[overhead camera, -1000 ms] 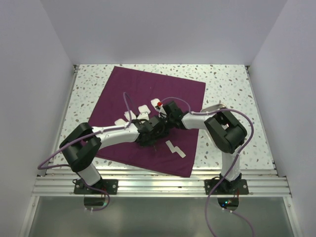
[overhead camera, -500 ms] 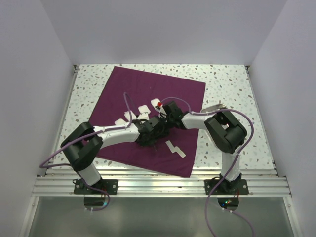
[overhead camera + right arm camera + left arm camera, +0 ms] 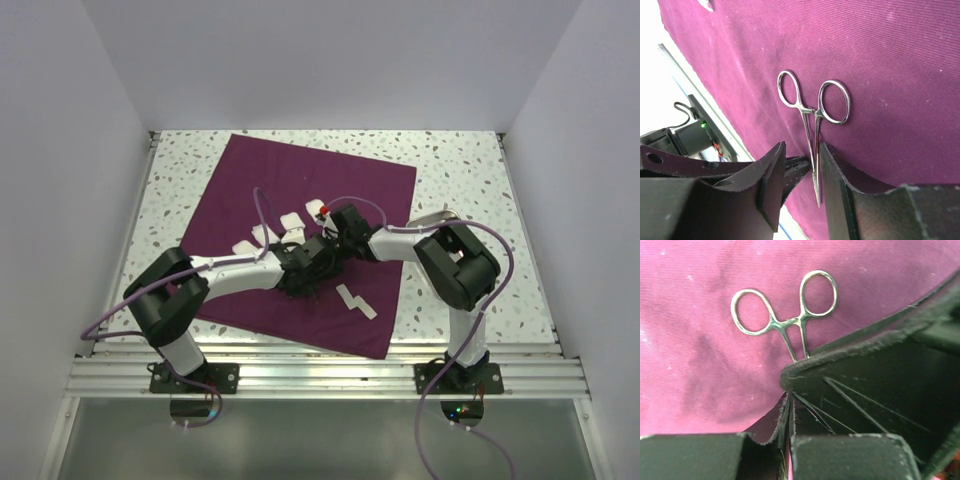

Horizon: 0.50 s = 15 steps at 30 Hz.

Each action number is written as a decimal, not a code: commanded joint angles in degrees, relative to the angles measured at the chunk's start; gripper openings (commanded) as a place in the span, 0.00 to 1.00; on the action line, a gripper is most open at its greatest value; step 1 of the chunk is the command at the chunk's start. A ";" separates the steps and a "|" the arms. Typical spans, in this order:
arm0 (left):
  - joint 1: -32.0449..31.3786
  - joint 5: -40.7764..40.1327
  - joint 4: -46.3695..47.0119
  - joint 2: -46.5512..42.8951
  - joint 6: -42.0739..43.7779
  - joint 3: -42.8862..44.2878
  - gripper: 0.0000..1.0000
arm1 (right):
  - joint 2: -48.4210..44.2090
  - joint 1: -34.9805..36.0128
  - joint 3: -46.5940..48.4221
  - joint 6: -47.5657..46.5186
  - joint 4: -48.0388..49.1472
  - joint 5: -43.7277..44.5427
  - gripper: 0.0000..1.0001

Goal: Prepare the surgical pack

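Note:
The surgical pack's purple cloth (image 3: 300, 180) lies spread flat on the table. Small white gauze squares (image 3: 293, 222) lie on it, and a white strip (image 3: 350, 300) sits near its front. Both grippers meet over the cloth's middle. A thin metal clamp (image 3: 790, 322) with two ring handles sticks out from my left gripper (image 3: 788, 410), which is shut on its shaft. My right gripper (image 3: 801, 150) stands open around the same clamp (image 3: 812, 107). One finger (image 3: 835, 170) rests against the shaft and the other stands a gap away. The clamp's pointed tip shows between them.
A silver metal tray (image 3: 435, 217) peeks out behind the right arm's elbow. The speckled tabletop (image 3: 460, 160) shows around the cloth, with white walls on three sides. An aluminium rail (image 3: 320, 375) runs along the near edge.
My left gripper has crept slightly toward the right gripper with the clamp. The right gripper's jaws have narrowed a touch around the shaft.

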 commanded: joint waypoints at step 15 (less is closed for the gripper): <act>-0.42 -0.54 5.00 -0.93 -1.06 -1.46 0.00 | 2.10 0.99 0.86 -1.50 -3.15 1.15 0.11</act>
